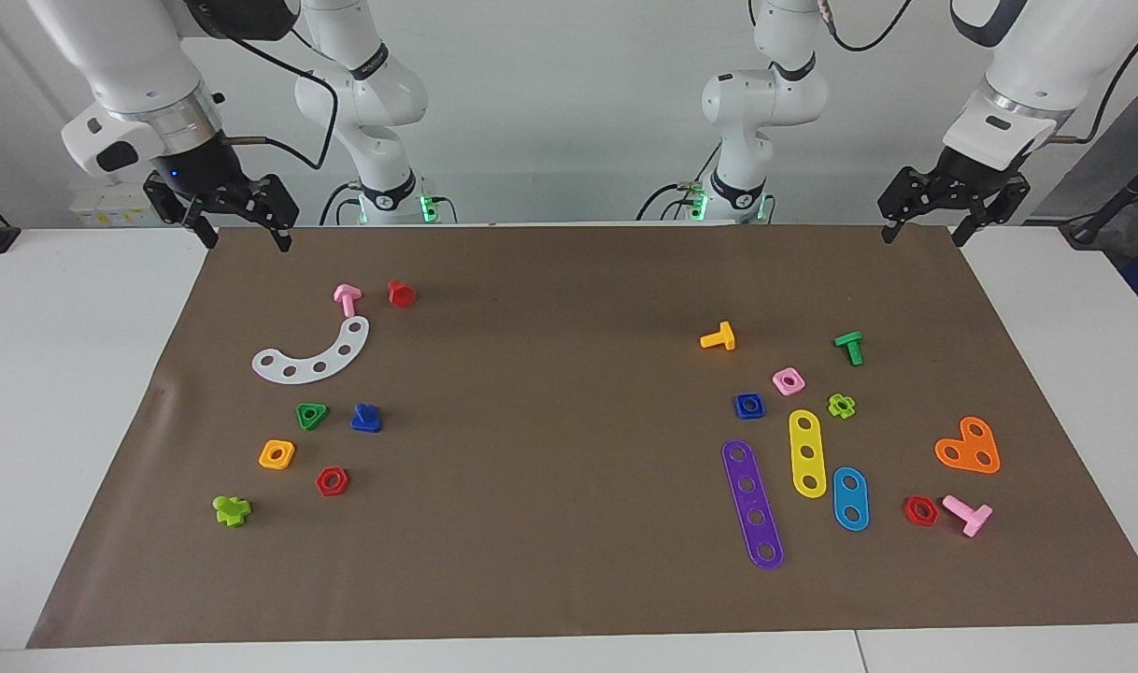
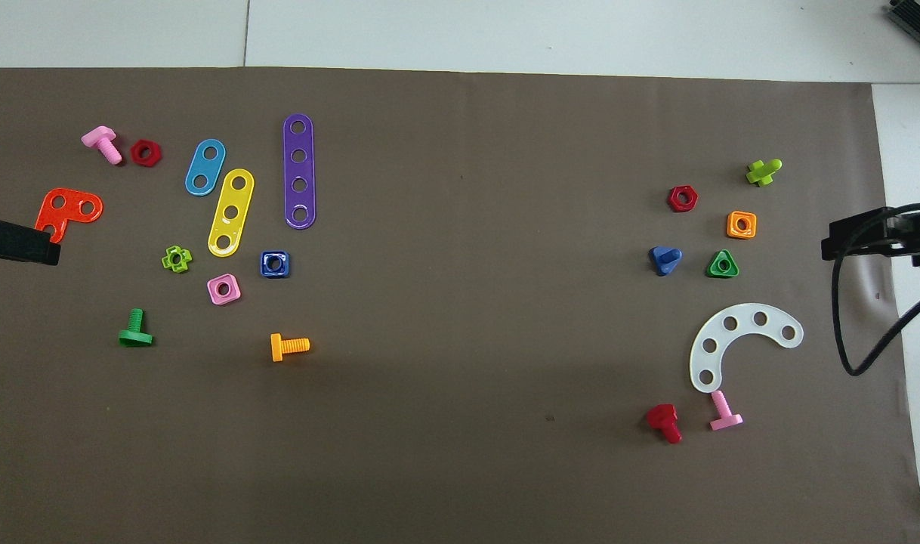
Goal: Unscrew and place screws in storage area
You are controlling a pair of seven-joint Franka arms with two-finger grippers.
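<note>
The dark-blue bolt lies on the brown mat beside the green triangle nut. Around it are the white curved strip, the orange square nut and the red hexagon nut. My right gripper hangs open and empty over the middle of the mat's edge at its own end. My left gripper hangs open and empty over the middle of the mat's edge at its end. Neither touches a part.
A pink bolt, a red bolt and a lime piece lie near the white strip. Toward the left arm's end lie purple, yellow and blue strips, an orange heart, a dark-blue square nut, and orange and green bolts.
</note>
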